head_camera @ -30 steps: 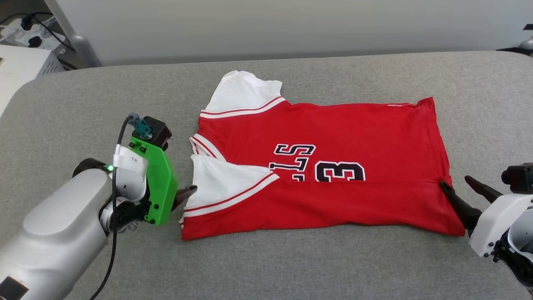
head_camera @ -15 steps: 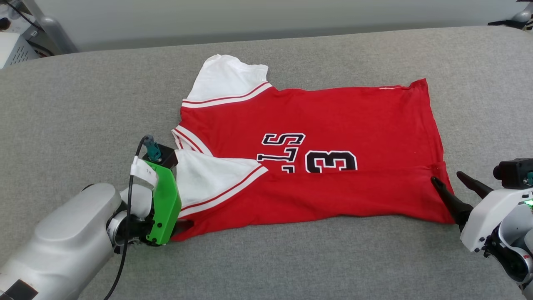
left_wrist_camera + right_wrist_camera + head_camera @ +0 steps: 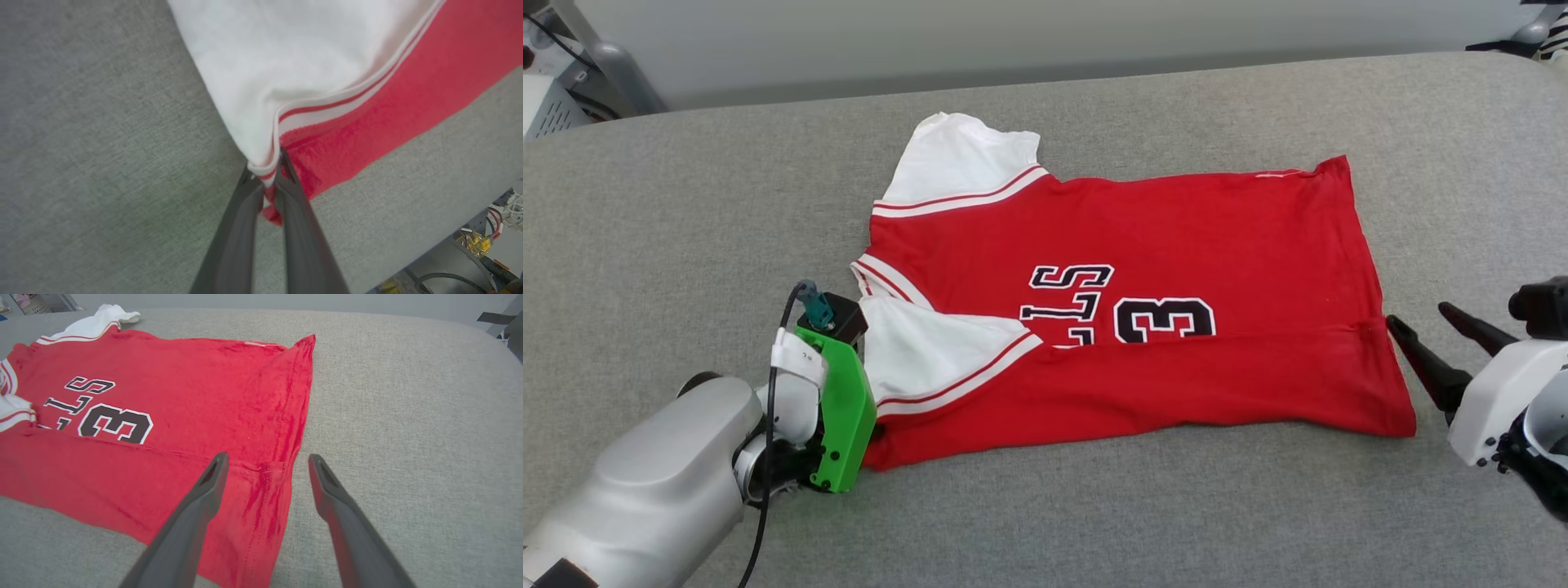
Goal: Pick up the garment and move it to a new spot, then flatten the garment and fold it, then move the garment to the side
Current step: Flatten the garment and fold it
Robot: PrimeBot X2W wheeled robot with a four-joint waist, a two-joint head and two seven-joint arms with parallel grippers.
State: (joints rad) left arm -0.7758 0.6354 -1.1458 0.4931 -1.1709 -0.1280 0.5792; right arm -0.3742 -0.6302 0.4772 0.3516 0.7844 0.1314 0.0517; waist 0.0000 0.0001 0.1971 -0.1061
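Observation:
The garment (image 3: 1176,245), a red jersey with white sleeves and black lettering, lies flat on the grey table with its near long edge folded over. My left gripper (image 3: 870,429) sits at its near left corner, mostly hidden behind the green mount. In the left wrist view this gripper (image 3: 265,171) is shut on the garment (image 3: 310,53) where the white sleeve trim meets the red corner. My right gripper (image 3: 1419,316) stands open at the hem on the right. In the right wrist view, the right gripper (image 3: 267,457) has one finger above the garment (image 3: 204,388) and the other over bare table.
The padded grey table (image 3: 686,204) stretches wide on all sides of the jersey. White equipment and cables (image 3: 547,98) stand beyond its far left corner. In the left wrist view, the table's edge with wiring (image 3: 490,228) below it shows at lower right.
My left gripper has moved in to the garment's near left corner and shut on it. The right gripper stays open by the hem. The head camera has shifted.

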